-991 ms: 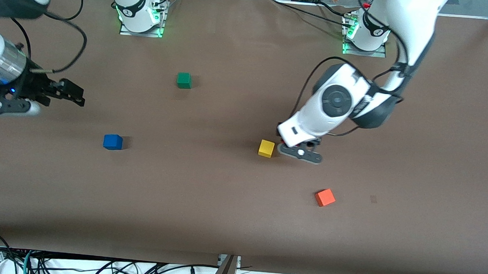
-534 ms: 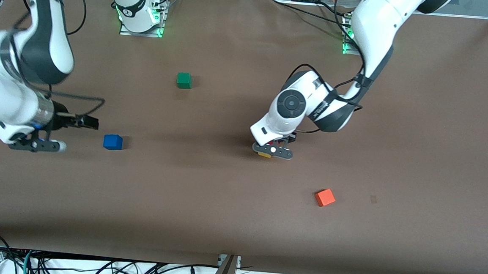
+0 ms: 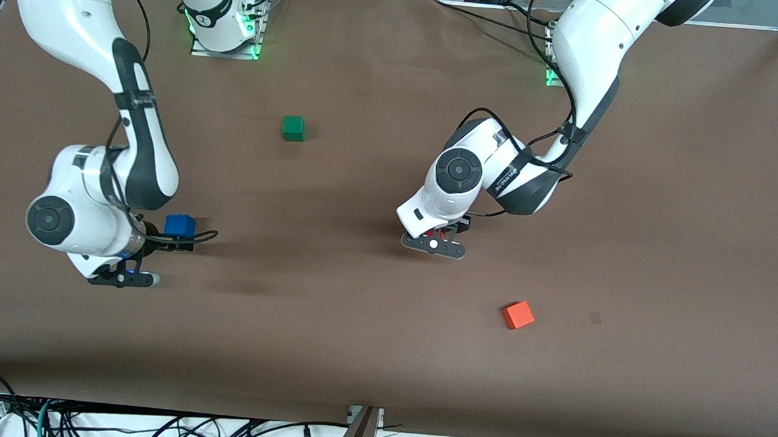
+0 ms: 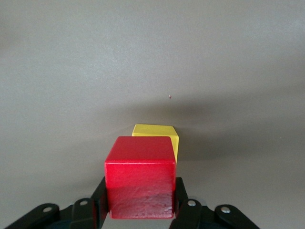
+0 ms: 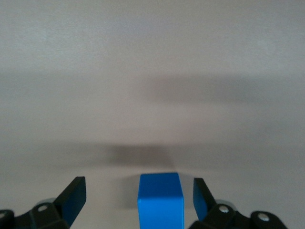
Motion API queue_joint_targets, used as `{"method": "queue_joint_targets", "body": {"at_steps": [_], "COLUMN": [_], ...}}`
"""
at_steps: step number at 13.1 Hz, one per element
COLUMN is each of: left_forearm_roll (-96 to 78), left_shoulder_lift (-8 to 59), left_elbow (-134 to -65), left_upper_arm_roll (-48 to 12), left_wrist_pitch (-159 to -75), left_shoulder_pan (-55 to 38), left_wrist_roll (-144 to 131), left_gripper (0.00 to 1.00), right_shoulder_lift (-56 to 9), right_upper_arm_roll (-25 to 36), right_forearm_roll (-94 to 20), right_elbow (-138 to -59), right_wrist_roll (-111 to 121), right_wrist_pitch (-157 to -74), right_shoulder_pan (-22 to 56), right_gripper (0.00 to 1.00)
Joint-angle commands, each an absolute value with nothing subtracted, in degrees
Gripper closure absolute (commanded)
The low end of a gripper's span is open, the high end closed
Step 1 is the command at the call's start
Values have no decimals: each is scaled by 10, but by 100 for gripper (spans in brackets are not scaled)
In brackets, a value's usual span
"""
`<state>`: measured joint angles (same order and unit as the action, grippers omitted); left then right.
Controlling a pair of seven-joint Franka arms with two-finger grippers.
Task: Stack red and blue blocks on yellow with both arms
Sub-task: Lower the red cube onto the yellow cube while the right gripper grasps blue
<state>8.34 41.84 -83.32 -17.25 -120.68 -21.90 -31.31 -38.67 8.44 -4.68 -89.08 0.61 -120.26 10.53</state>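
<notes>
Now red block [image 4: 140,183] hides most of yellow [image 4: 157,136].

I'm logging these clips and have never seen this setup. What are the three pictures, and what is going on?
Two white jointed robot arms work at a brown table. One picture looks down from across the table; the other two come from cameras on each wrist. The left gripper has its jaws shut on a small matte red cube, over a matte yellow cube on the table. The right gripper, jaws open, is still above a bright blue cube on the table. A green cube and an orange-red cube lie apart, untouched.
</notes>
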Motion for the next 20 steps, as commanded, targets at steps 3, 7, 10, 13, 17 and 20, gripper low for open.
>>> {"method": "queue_joint_targets", "body": {"at_steps": [3, 7, 10, 13, 17, 20], "left_forearm_roll": [101, 102, 101, 101, 103, 103], "left_shoulder_lift": [437, 442, 446, 449, 449, 449], "left_elbow": [-810, -803, -790, -789, -790, -792], "left_upper_arm_roll": [-160, -149, -148, -147, -147, -147], "left_wrist_pitch": [-1197, -1200, -1199, -1199, -1199, -1199], "left_shoulder_pan": [-243, -252, -252, -254, -255, -254], "left_wrist_roll": [-323, -323, -322, -323, -323, -322], "left_gripper": [100, 100, 100, 100, 100, 100], "right_shoulder_lift": [-385, -383, -380, -375, -374, -361], "right_upper_arm_roll": [79, 78, 79, 78, 79, 83], "right_forearm_roll": [-61, -62, -103, -105, -105, -104], "right_elbow": [-958, -969, -963, -961, -961, -959], "right_wrist_roll": [25, 34, 35, 35, 38, 72], "right_wrist_pitch": [-1277, -1281, -1257, -1252, -1252, -1240], "right_shoulder_pan": [99, 98, 98, 100, 100, 98], "right_gripper": [7, 49, 70, 73, 40, 18]}}
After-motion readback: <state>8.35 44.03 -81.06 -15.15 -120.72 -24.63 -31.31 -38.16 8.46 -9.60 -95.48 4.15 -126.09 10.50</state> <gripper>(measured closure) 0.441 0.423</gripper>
